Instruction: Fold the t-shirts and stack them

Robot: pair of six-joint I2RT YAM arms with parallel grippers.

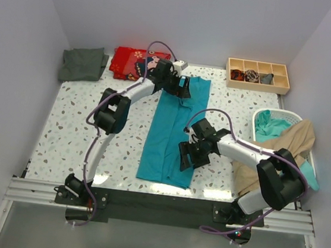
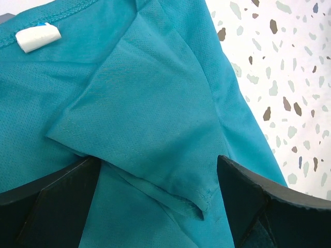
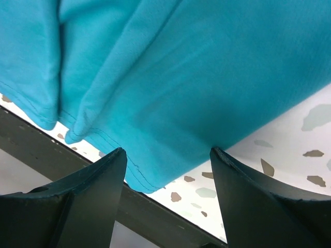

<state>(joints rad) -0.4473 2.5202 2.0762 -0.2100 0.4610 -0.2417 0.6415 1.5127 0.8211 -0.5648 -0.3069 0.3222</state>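
Teal t-shirt (image 1: 165, 133) lying lengthwise, 12-to-6; left gripper (image 1: 183, 90) hovering released over 12 o'clock collar end, right gripper (image 1: 185, 156) hovering unclenched, straddling 6 o'clock hem.

We see two arms of one make: the left arm (image 1: 136, 91) and right arm (image 1: 240, 149) are white tubes joined by bulky black housings. A purple cable (image 1: 162, 44) loops outside each, from base to wrist. The bases (image 1: 74, 190) are black, bolted to a dark plate (image 1: 162, 204) on a silver rail (image 1: 35, 193). Our left gripper (image 2: 159, 160) and right gripper (image 3: 167, 151) carry thick matte-black fingers (image 3: 77, 201) with slanted, pointed tips.
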